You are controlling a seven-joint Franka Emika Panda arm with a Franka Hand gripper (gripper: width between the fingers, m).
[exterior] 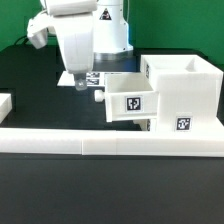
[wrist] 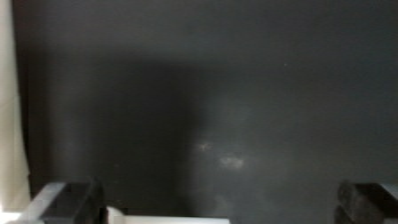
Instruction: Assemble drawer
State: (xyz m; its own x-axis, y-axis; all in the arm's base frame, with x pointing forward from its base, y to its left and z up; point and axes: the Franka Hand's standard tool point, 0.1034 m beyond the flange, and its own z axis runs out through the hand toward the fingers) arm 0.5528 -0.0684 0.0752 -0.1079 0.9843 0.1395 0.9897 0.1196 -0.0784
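Note:
The white drawer housing (exterior: 185, 92) stands at the exterior view's right, with a tag on its front. One small open-top tray (exterior: 130, 100) with a tag sits partway in the housing's side and sticks out toward the exterior view's left. My gripper (exterior: 78, 82) hangs low over the black table just left of that tray. In the wrist view my gripper (wrist: 214, 206) is open, with its fingers (wrist: 64, 204) wide apart. A white edge (wrist: 164, 216) shows between them near one finger. A second tagged white part (exterior: 93, 77) shows behind the gripper, mostly hidden.
A long low white border wall (exterior: 100, 142) runs along the table's front. Another white piece (exterior: 4, 102) lies at the exterior view's left edge. A pale strip (wrist: 9, 100) runs along one side of the wrist view. The table (wrist: 214, 90) is black.

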